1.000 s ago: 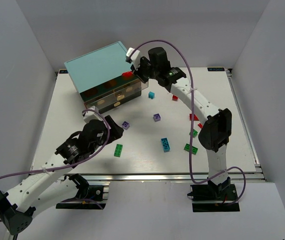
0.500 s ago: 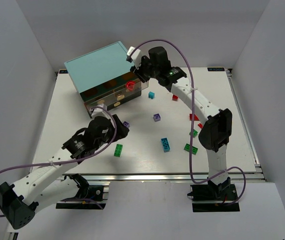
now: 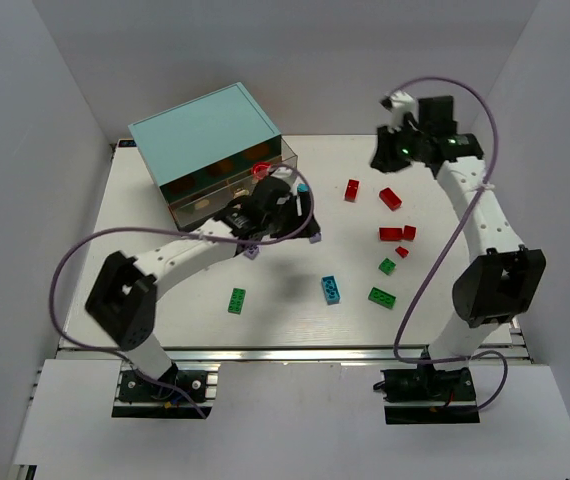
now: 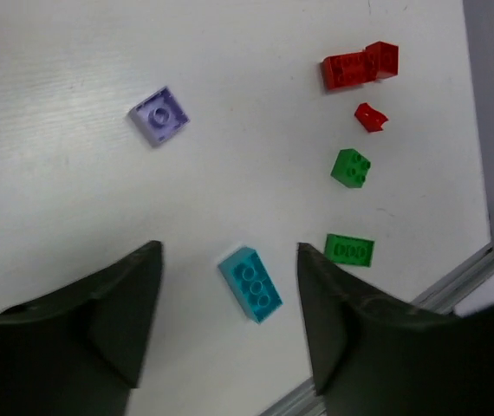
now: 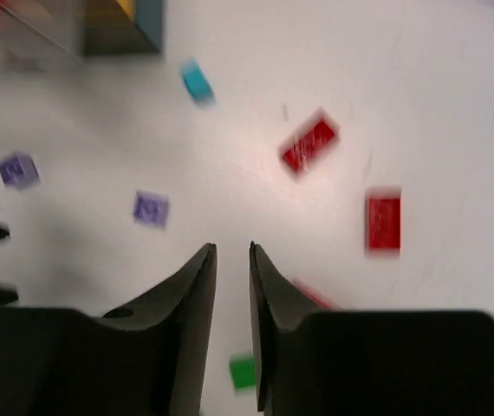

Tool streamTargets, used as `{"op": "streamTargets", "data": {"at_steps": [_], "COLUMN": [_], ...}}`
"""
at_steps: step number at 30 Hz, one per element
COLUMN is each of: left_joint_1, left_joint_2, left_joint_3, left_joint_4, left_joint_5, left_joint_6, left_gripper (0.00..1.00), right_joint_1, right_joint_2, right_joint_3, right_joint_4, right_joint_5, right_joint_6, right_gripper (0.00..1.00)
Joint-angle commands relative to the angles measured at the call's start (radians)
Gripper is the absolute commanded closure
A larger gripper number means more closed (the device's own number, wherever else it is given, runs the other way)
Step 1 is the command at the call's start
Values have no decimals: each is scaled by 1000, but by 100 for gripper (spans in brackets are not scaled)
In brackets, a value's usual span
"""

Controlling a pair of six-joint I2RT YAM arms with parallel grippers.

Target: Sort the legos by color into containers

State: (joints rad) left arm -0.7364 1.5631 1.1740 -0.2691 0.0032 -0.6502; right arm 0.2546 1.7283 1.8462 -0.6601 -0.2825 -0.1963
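Note:
The light-teal cabinet (image 3: pixel 205 130) stands at the back left, with a red ring (image 3: pixel 260 170) at its upper right drawer. My left gripper (image 3: pixel 302 216) hovers open and empty over the middle of the table. In the left wrist view (image 4: pixel 230 251), a cyan brick (image 4: pixel 251 283) lies on the table below and between its jaws. My right gripper (image 3: pixel 379 156) is raised at the back right, empty. Its jaws (image 5: pixel 232 249) stand a narrow gap apart. Loose on the table are red bricks (image 3: pixel 391 198), green bricks (image 3: pixel 381 297), the cyan brick (image 3: pixel 331 289) and a purple one (image 3: pixel 252 250).
A further green brick (image 3: pixel 237 300) lies front left, and a red one (image 3: pixel 351 189) lies mid-back. A small cyan brick (image 5: pixel 197 82) sits near the cabinet's corner (image 5: pixel 147 26). My left arm stretches across the cabinet's front. Grey walls close in both sides.
My right gripper left the red ring at the cabinet's drawer and swung away to the back right. My left arm reached from the front left to the table's middle.

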Motion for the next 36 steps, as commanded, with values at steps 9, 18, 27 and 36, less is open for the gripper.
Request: {"op": "streamTargets", "data": {"at_steps": [9,18,27,36], "left_joint_1": [-31,-73,-83,-63], "left_joint_2": [641,920,1042,1114], "left_joint_3": [734,971,1090,1133], "left_joint_4": [-116,0,93,203], "left_joint_5": [-98,-261,-382,-381], "left_joint_6": [251,398,488,419], "left_gripper": [15,7,2,8], "right_joint_1": [-336,-387,-429,-448], "right_joint_2": [-182,-268,-248,-260], "right_joint_3": [-485,-610,-640,-657], "right_joint_4": [-87,-38,-32,-16], "right_joint_5": [-414,-438,-509,-512], "right_joint_6": [-3,-57,-58,-63], "right_gripper": [18,18,18,18]}}
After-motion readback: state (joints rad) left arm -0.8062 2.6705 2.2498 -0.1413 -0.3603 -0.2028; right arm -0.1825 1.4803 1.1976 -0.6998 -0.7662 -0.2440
